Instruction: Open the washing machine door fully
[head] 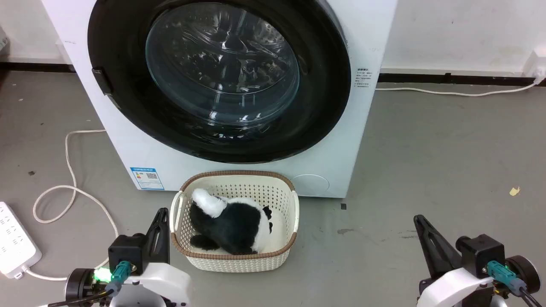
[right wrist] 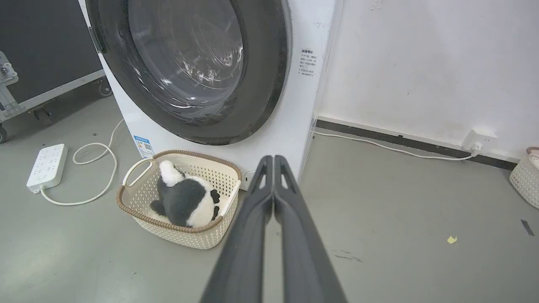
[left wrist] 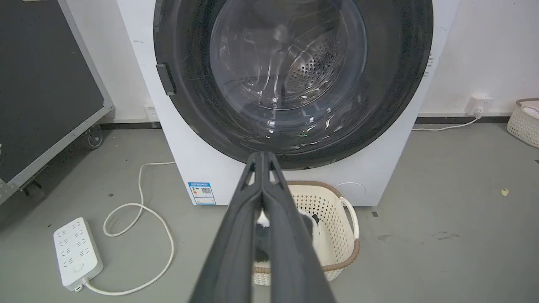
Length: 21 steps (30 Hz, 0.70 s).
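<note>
Nearest, the left gripper (head: 162,215) sits at 7 o'clock in the head view, its dark fingers (left wrist: 244,210) pressed together tip to tip and holding nothing. The right gripper (head: 419,219) sits at 5 o'clock, likewise pressed together and empty; both stand well apart from the washing machine (head: 128,140), over the grey floor (head: 426,149).

The washing machine door (head: 219,76) fills 12 o'clock; it lies flat against the machine's white front with no gap visible at its rim, so it is closed. A small dark tab (head: 102,81) sits at the door's 9 o'clock edge; the perforated steel drum (left wrist: 311,71) shows through the bulging glass.

A cream basket (head: 239,262) stands at 6 o'clock, just in front of the machine's base; the left gripper is just beside its 9 o'clock wall, the right gripper well apart from it. A black-and-white plush toy (head: 230,221) lies inside the basket.

A blue label (head: 146,178) sits low on the machine's front, at 7 o'clock of the door. A white power strip (head: 13,243) lies at 8 o'clock of the head view, its cable (head: 68,170) looped on the floor beside the machine; a yellow scrap (head: 515,191) lies at 4 o'clock.
</note>
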Motion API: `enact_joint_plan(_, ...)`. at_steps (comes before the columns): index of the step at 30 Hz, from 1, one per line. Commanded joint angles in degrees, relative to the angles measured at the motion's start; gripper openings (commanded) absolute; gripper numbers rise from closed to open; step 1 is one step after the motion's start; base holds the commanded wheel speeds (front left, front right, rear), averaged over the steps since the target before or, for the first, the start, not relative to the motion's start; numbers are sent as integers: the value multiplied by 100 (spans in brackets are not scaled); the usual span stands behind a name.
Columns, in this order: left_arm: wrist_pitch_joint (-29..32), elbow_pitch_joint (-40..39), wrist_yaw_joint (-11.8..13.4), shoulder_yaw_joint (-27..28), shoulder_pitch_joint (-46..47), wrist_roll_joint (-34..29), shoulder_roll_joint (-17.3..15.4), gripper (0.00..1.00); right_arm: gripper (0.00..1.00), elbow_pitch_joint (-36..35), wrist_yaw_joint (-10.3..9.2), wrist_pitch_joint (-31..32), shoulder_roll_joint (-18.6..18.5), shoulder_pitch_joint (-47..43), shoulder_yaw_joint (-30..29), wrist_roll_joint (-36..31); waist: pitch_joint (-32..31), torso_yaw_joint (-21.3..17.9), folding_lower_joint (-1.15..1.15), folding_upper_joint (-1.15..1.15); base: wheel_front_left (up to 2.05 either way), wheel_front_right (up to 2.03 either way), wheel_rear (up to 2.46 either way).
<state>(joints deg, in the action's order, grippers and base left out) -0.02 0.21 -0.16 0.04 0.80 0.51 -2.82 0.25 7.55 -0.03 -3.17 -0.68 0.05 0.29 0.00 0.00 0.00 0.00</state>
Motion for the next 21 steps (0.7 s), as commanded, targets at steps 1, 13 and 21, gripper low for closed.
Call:
enact_joint_plan(1,2,-21,16,-4,-80,-51,-6,0,0,-25,-6,3,29,68,-5,-29,0,0,0,0,0,0,0)
enact_joint_plan(13,2,-21,16,-4,-80,-51,-6,0,0,-25,-6,3,29,68,-5,-29,0,0,0,0,0,0,0)
enact_joint_plan(21,2,-21,16,-4,-80,-51,-6,0,0,-25,-6,3,29,68,-5,-29,0,0,0,0,0,0,0)
